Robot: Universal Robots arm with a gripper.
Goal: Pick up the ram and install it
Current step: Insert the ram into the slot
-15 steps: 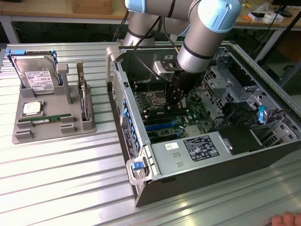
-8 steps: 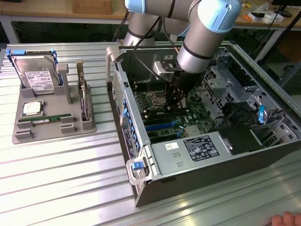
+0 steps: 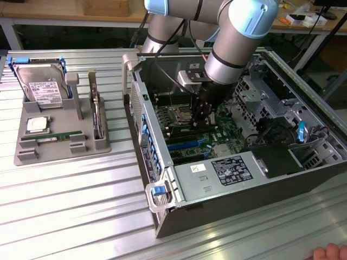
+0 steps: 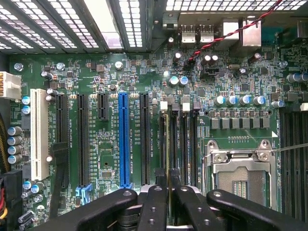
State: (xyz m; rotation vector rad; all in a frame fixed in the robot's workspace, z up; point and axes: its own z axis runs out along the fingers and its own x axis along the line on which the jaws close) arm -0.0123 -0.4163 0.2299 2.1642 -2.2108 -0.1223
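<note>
My gripper hangs inside the open computer case, low over the green motherboard. In the wrist view its black fingers are drawn close together and shut on a thin green-gold edge, the ram seen edge-on. The gripper sits over the row of black memory slots, beside the empty silver processor socket. A second green stick with a white label lies in the grey tray.
The grey tray at the exterior view's left also carries a hard drive, a square silver chip and an upright bracketed card. Drive cages and case walls hem the arm in. A hand shows at the bottom right corner.
</note>
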